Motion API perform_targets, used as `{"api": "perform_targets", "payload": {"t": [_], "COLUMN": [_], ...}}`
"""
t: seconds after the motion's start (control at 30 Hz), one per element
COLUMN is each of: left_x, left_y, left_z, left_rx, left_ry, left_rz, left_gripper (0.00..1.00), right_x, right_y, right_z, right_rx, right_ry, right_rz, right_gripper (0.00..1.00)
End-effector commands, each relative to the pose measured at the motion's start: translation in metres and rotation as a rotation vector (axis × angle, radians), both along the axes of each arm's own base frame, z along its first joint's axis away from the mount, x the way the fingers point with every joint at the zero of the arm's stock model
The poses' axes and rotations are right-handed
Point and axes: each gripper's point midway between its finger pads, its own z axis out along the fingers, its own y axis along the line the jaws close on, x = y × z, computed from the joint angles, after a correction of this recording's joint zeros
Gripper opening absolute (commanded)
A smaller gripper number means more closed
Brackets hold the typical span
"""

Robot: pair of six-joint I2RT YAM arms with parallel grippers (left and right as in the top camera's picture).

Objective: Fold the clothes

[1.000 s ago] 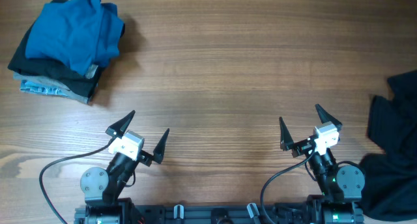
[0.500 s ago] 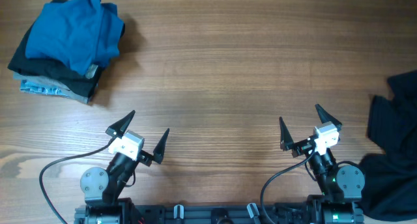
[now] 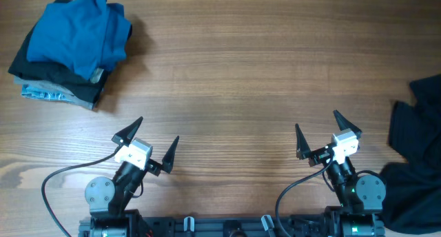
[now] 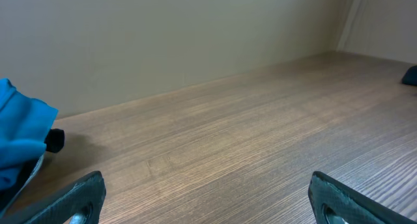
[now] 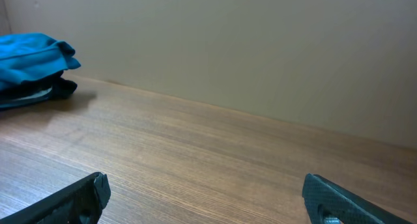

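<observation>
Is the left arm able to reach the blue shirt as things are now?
Probably yes: the left gripper is open and empty, the blue shirt lies uncovered, and only bare table lies between them.

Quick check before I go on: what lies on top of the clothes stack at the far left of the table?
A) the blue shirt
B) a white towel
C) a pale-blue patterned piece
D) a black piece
A: the blue shirt sits crumpled uppermost, with a black piece showing beneath it.
</observation>
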Motion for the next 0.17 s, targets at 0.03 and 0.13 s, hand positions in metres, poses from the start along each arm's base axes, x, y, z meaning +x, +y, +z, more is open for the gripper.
{"api": "perform_targets", "payload": {"t": [0.03,0.13], "left_x": [-0.0002,-0.0002], "left_y": [0.0001,0.0001], "left_z": [0.0002,0.0002], "left_rx": [0.005,0.005], "left_ry": [-0.004,-0.004], "left_rz": [0.003,0.003], "left_gripper": [1.0,1.0], "right_x": [-0.0016,-0.0016], "right_y": [0.0037,0.0037], "right_z": [0.0022,0.0022], "right_rx": [-0.009,-0.009], "right_ry": [-0.014,-0.014], "right_rz": [0.02,0.02], "right_gripper": [0.99,1.0]}}
